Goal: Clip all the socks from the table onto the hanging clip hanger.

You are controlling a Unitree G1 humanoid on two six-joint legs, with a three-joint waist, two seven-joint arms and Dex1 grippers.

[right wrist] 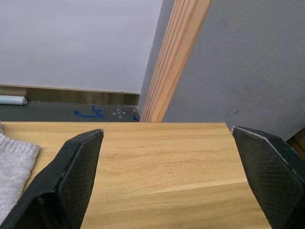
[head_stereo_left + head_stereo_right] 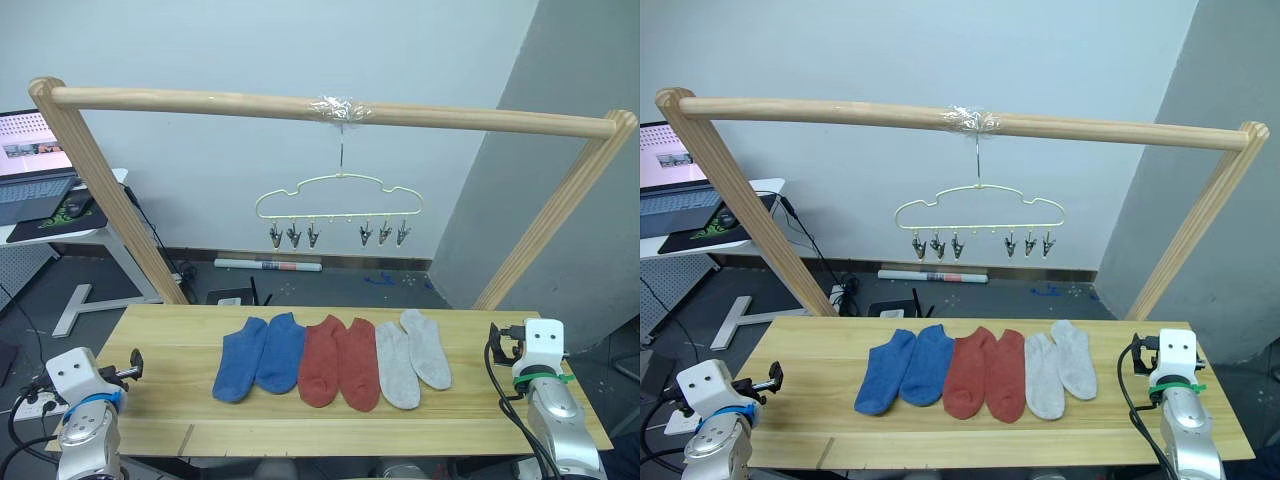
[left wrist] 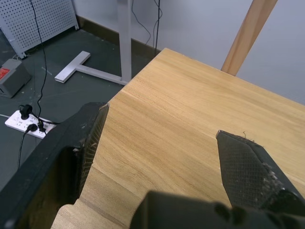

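Lying flat in blue, rust-red and grey pairs, six socks (image 2: 337,361) on the table (image 2: 160,340); both jaws agape, empty

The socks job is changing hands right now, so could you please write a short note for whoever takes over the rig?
Left gripper: open, empty, over the table's left end.
Right gripper: open, empty, over the right end, beside a grey sock's edge.
Socks: blue pair, rust-red pair, grey pair lie flat in a row mid-table.
Clip hanger: hangs from the wooden bar, clips bare.
Done: nothing.
Left: clip all six.
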